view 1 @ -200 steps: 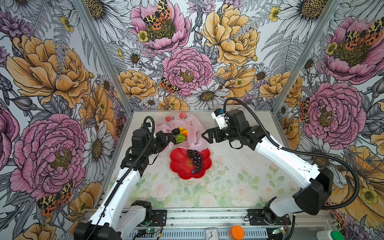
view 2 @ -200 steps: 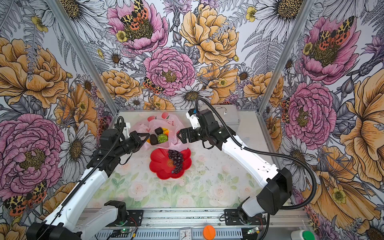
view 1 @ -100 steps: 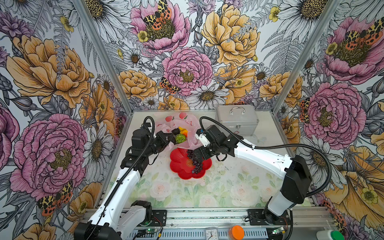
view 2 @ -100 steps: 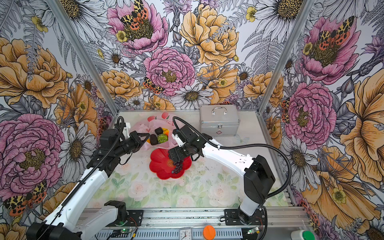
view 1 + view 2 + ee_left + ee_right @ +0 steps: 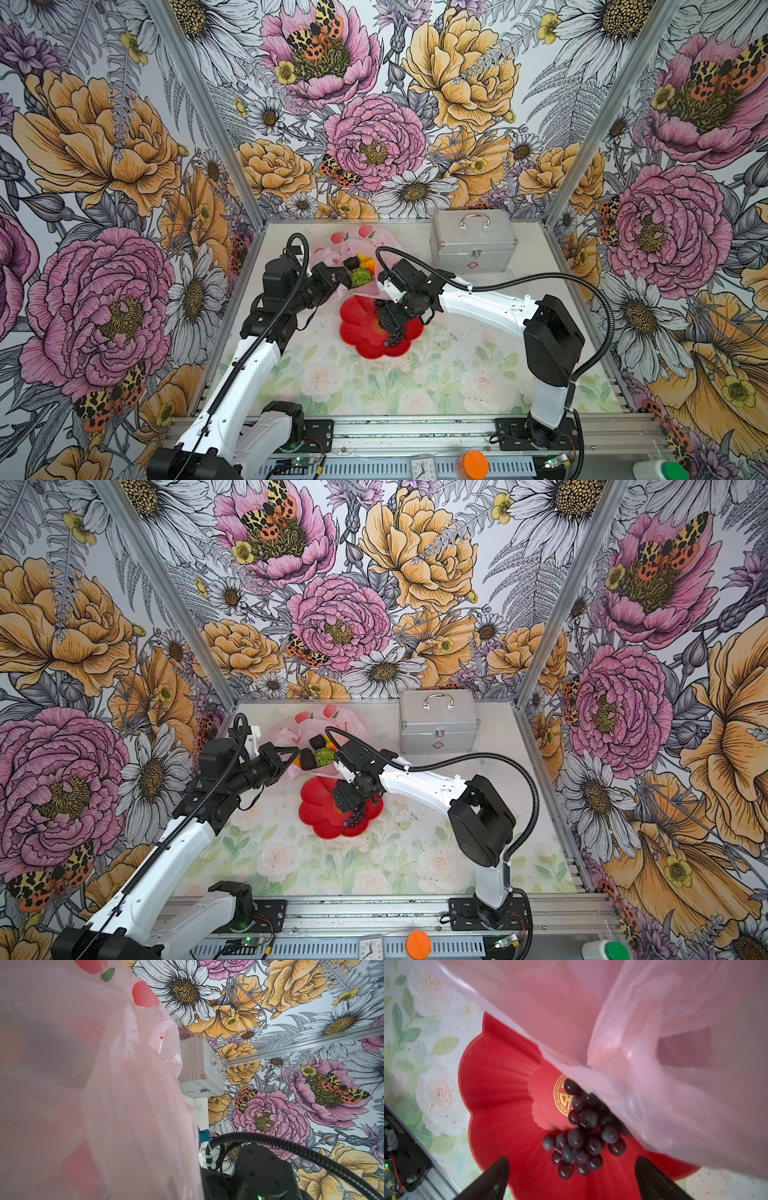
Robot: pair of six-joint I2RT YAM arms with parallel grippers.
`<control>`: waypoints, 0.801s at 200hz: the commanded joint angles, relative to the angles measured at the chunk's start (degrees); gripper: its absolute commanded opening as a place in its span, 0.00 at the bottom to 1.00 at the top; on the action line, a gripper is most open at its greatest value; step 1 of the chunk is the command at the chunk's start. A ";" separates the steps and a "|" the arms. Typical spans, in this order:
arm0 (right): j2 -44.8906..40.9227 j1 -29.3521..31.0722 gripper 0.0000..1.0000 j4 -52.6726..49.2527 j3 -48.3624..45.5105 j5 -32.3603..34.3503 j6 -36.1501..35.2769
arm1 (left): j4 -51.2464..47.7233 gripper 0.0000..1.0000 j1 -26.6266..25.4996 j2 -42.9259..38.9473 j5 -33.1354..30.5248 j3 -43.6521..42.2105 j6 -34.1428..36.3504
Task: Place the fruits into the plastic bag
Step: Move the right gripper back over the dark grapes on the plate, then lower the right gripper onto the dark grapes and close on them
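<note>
One pale-pink plastic bag [image 5: 374, 245], left claw [image 5: 340, 277] clamped on its rim, holds one bumpy green ball [image 5: 360, 276] among other fruits [image 5: 318, 742]. One purple grape bunch [image 5: 583, 1140] lies on one red flower-shaped plate [image 5: 357, 332], right claw [image 5: 572, 1159] spread over it.

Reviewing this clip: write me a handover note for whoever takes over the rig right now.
Left gripper: shut, apparently pinching the edge of the plastic bag so its mouth is open.
Right gripper: open, just above the grape bunch, not gripping it.
Things: the grape bunch lies on the red plate, partly under the bag's edge. A green bumpy ball, two dark fruits and a yellow-orange fruit sit in the bag.
Done: at least four fruits visibly bagged.
Left: grasp the grapes and carry them into the bag.
</note>
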 commanded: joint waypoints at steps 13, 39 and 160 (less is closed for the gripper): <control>4.46 0.22 0.96 -1.45 5.68 2.01 -3.84 | -0.50 0.00 0.38 -0.70 -0.13 -0.06 0.56; 8.17 0.19 0.96 -3.14 9.70 2.81 -5.25 | -0.67 0.00 0.78 -0.66 -0.22 -0.01 0.66; 14.28 -0.13 0.97 -7.77 15.33 6.10 -5.85 | -1.30 0.00 0.94 0.62 -0.30 1.23 1.27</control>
